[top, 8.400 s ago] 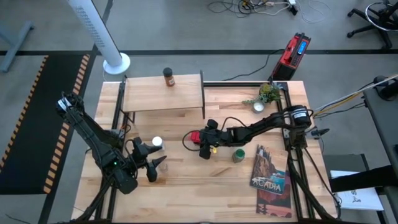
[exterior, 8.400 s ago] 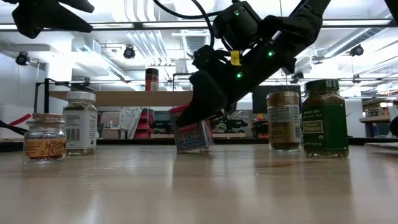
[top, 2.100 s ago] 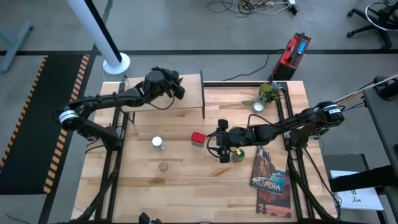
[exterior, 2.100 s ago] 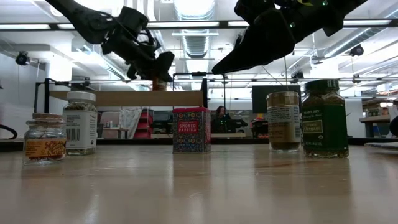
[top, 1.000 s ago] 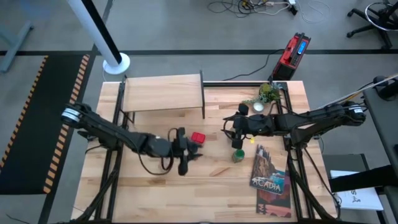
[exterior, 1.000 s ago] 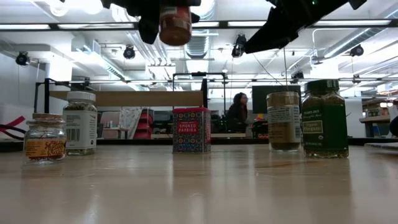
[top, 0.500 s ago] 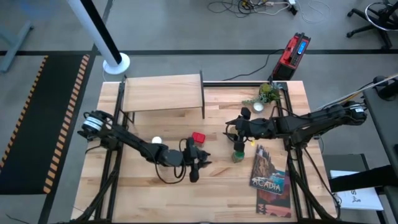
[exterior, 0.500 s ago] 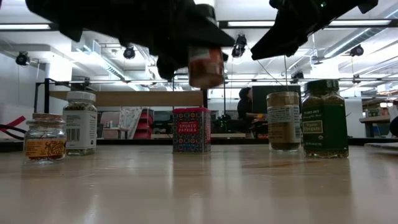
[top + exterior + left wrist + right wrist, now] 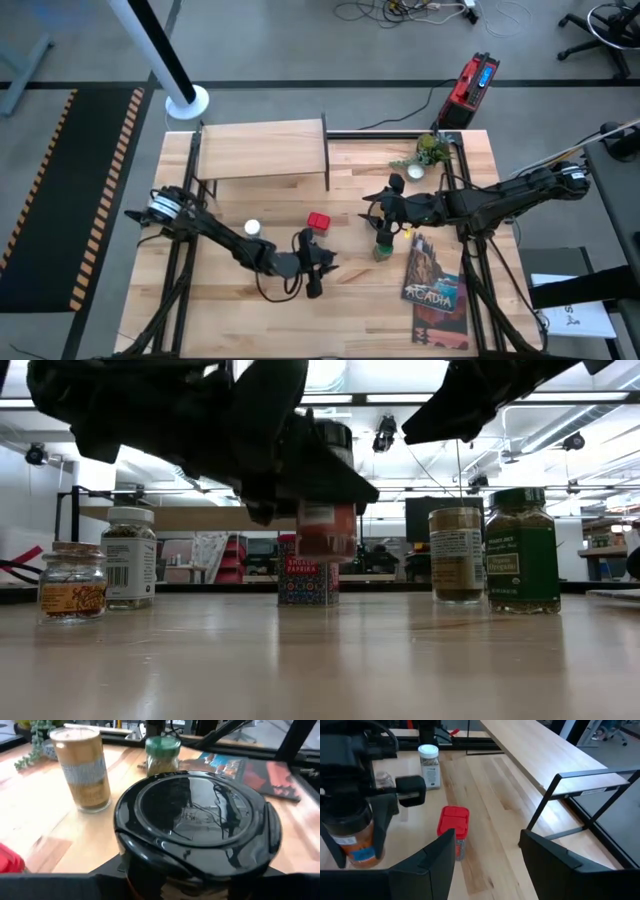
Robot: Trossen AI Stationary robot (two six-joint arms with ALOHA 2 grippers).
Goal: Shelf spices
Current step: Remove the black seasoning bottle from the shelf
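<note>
My left gripper hangs over the table's middle near part, shut on the dark-capped brown jar. The red square tin and the white-capped jar stand on the table close by. My right gripper is open and holds nothing; it hovers above the tan canister, which stands beside the green-lidded jar. The shelf stands at the far left with a bare top. My left gripper pinches the brown jar's body, below its dark cap, one finger on each side. It comes from above, slanting in from the table's left. The jar hangs upright between the fingers, its bottom clear of the table.
A small cork-topped jar stands near the white-capped one. The "Acadia" book lies at the right near side. A potted plant sits at the far right. Bare wood lies along the table's near edge.
My left gripper has carried the brown jar toward the table's right and near edges and down. The jar has stayed upright and now hangs just above the table in front of the red tin. My right gripper has stayed open.
</note>
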